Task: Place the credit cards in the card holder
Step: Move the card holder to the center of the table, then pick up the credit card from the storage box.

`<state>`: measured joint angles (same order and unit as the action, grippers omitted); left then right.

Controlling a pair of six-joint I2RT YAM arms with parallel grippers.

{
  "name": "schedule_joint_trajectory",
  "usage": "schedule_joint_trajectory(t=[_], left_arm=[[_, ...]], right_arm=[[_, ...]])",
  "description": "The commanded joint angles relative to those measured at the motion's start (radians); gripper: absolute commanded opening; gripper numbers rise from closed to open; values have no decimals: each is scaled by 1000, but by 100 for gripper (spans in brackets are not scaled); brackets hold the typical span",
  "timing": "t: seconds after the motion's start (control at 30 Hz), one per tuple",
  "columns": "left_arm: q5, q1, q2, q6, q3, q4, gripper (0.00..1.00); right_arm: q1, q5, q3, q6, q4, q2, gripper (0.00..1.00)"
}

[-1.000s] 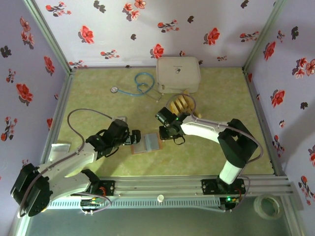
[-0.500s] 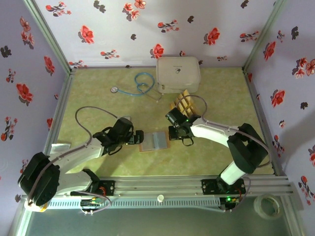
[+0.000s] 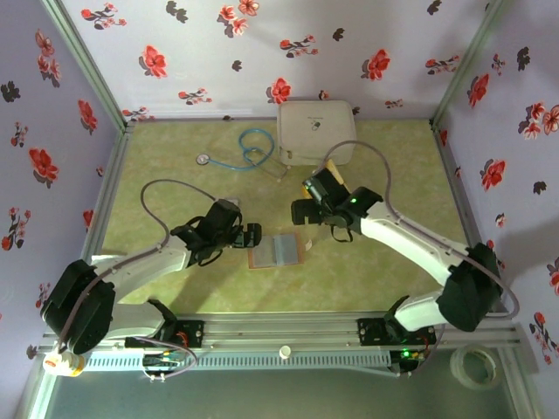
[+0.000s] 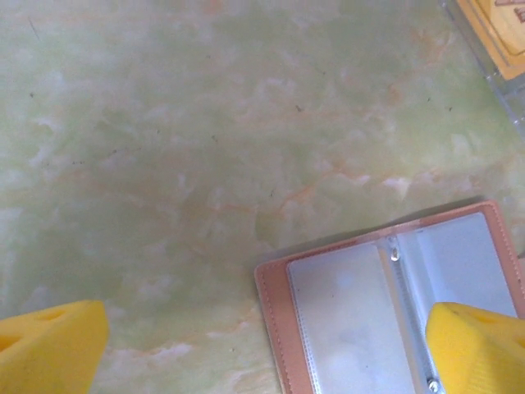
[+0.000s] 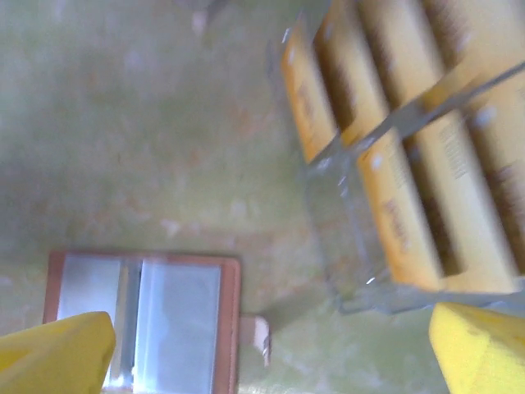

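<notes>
Could topple the clear rack [image 5: 340, 238] and spill the credit cards [image 5: 394, 213] standing in it with the wide-spread right gripper [image 5: 271, 353]. Could shove the open card holder [image 3: 278, 250], mid-worktop, with the equally spread left gripper [image 4: 262, 349].

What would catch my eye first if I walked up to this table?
Probably the brown card holder lying open in the middle of the green table. Just beyond it, golden credit cards stand in a clear rack, by the spread yellow right fingers. Red-flowered walls surround everything.
</notes>
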<state>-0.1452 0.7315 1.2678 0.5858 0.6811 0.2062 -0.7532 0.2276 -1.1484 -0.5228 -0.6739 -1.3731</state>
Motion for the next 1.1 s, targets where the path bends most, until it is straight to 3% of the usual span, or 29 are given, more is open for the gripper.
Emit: schedule_joint_trajectory(t=[0.0, 0.13, 0.23, 0.37, 0.47, 0.67, 1.07], left_arm=[[1, -13, 15, -31, 56, 32, 100], [-62, -14, 69, 43, 112, 110, 100], [-92, -14, 91, 80, 116, 127, 100], [-117, -18, 93, 105, 115, 142, 100], [-113, -18, 103, 102, 130, 161, 100], [-99, -20, 112, 85, 134, 177, 100], [-78, -23, 85, 63, 97, 142, 100]], right_arm=[[11, 239, -25, 17, -57, 57, 99], [21, 273, -4, 119, -10, 115, 99], [33, 204, -11, 175, -14, 114, 97], [50, 218, -89, 183, -138, 9, 74], [74, 160, -129, 188, -188, -75, 56], [134, 69, -169, 187, -218, -198, 30], [164, 74, -188, 205, -200, -328, 16]])
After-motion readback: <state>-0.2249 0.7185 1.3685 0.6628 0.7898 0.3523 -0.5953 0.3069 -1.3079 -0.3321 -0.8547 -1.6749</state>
